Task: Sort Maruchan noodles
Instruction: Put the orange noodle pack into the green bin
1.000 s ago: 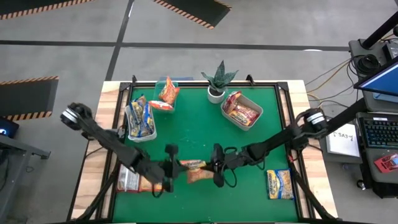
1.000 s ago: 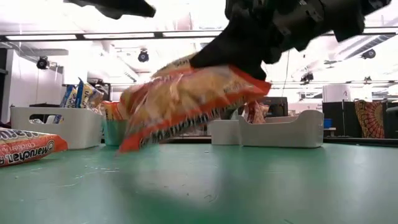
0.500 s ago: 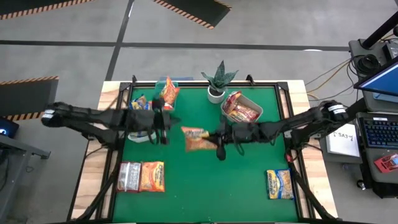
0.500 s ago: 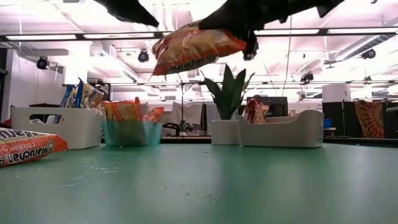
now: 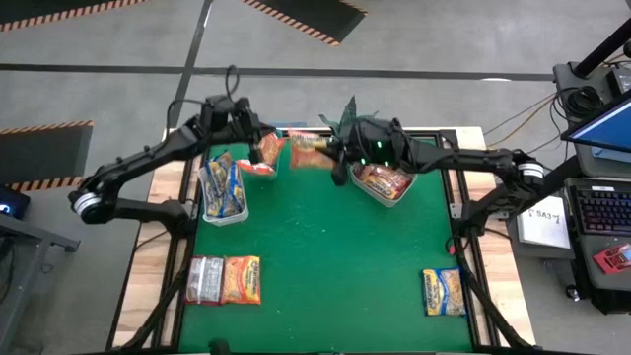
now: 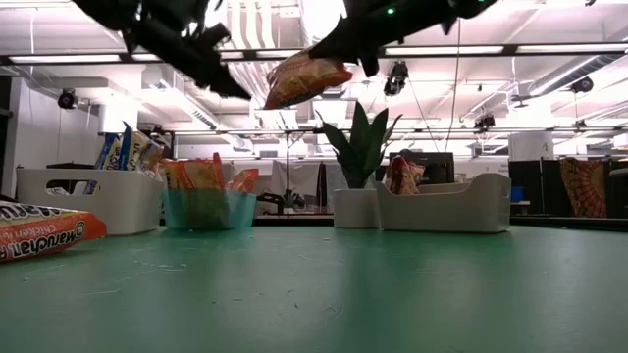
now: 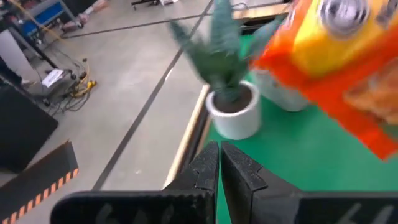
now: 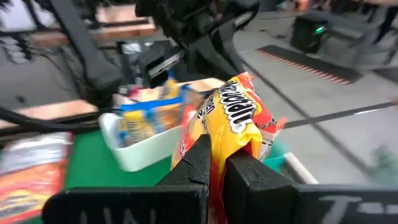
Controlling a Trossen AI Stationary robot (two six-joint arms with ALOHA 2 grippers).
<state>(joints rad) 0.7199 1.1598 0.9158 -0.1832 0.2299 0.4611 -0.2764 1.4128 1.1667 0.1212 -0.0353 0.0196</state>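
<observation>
My right gripper (image 5: 333, 158) is shut on an orange Maruchan noodle packet (image 5: 308, 149), held high near the far edge beside the clear-teal bin (image 5: 264, 163) of orange packets. My left gripper (image 5: 258, 136) is shut and holds nothing. It hovers over that bin just left of the packet; its wrist view shows the shut fingers (image 7: 217, 158). Yellow-and-blue packets stand in the white bin (image 5: 222, 189), and red ones lie in the grey bin (image 5: 386, 179). A silvery packet (image 5: 204, 279), an orange one (image 5: 242, 279) and a yellow one (image 5: 444, 292) lie flat on the green mat. My right gripper pinches the orange packet between its two fingers at one end (image 8: 227, 134). The fingers come nearly level from the table's right. The rest of the packet (image 6: 304, 78) sticks out past the fingertips toward the left, tilted, lifted well clear of the table and bins.
A potted plant (image 5: 345, 128) stands at the far edge between the teal and grey bins, right beside the held packet. The middle of the green mat (image 5: 325, 256) is bare. A desk with a laptop (image 5: 601, 128) is off the table's right side.
Both grippers have risen and swung from the near middle of the table to its far edge. The right one has carried the orange packet up off the mat to beside the teal bin. The left one, shut throughout, has gone to just left of the packet.
</observation>
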